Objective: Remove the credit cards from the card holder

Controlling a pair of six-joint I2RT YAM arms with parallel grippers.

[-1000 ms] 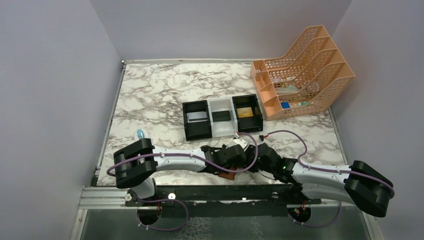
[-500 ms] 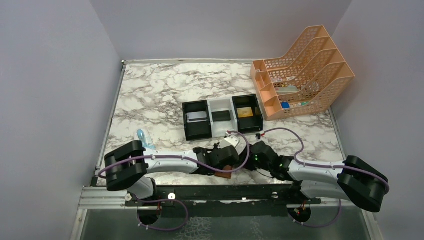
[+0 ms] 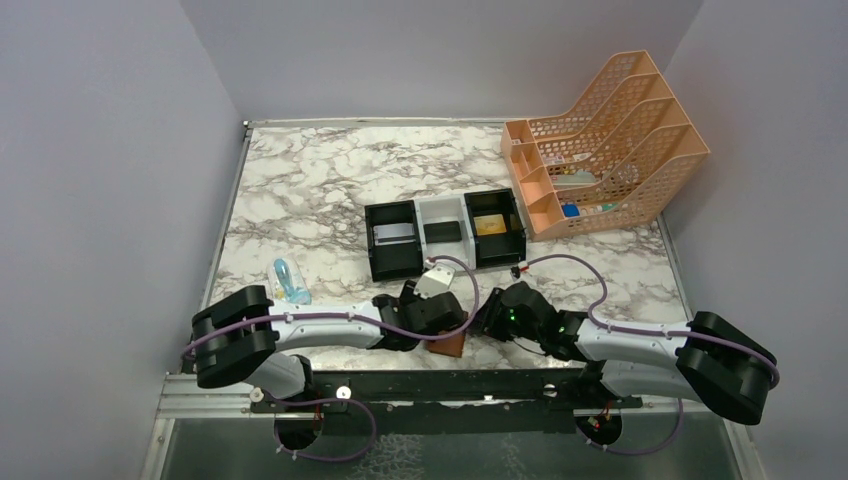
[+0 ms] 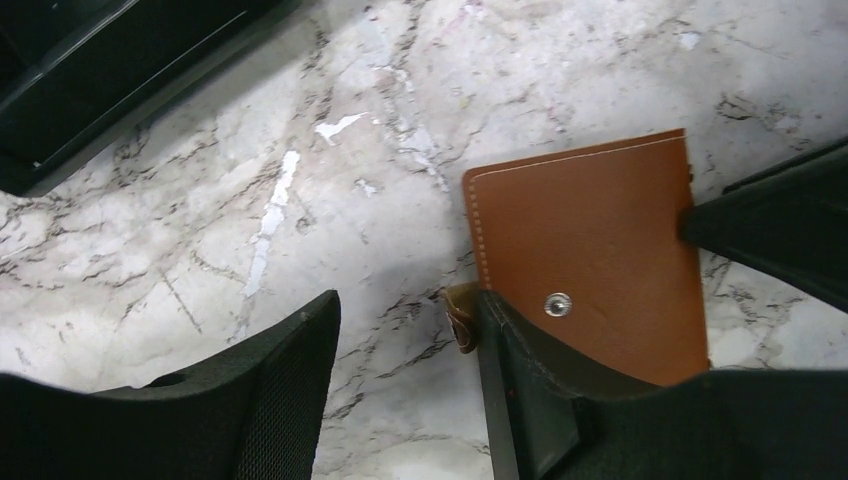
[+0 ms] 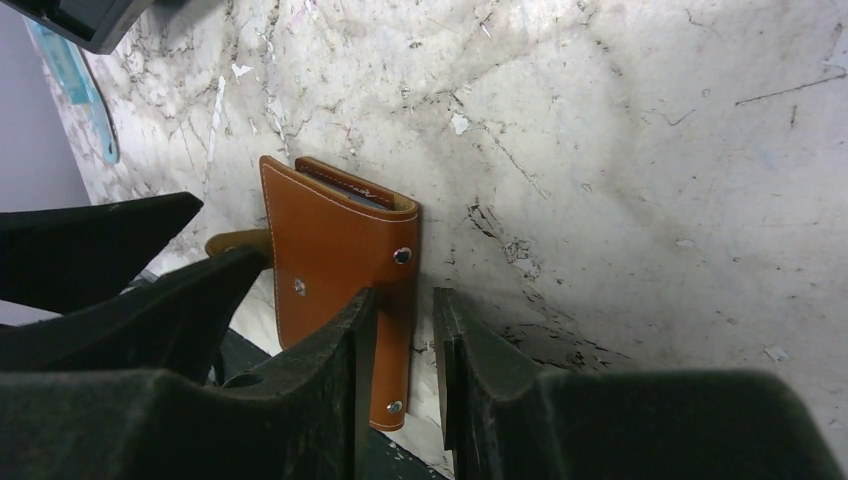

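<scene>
The brown leather card holder [image 3: 449, 344] lies shut on the marble by the near edge. In the left wrist view its snap tab [image 4: 460, 316] sits beside my right-hand finger. My left gripper [image 4: 405, 310] is open over bare marble, one finger overlapping the card holder [image 4: 590, 250]. My right gripper [image 5: 405, 300] straddles its snap edge [image 5: 335, 260], jaws a narrow gap apart, one finger lying on the leather. A light silver-grey credit card [image 3: 392, 234] and a gold one [image 3: 489, 225] lie in the tray's end compartments.
The black-and-white tray [image 3: 395, 270] stands mid-table with a small black block [image 3: 441, 232] in its middle compartment. An orange file rack [image 3: 610, 140] fills the back right. A pale blue object [image 3: 288, 278] lies at the left. A black rail [image 3: 450, 385] runs along the near edge.
My left gripper has opened and drawn back to the left, off the card holder, which now shows more fully. The right gripper has hardly moved and stays over the card holder.
</scene>
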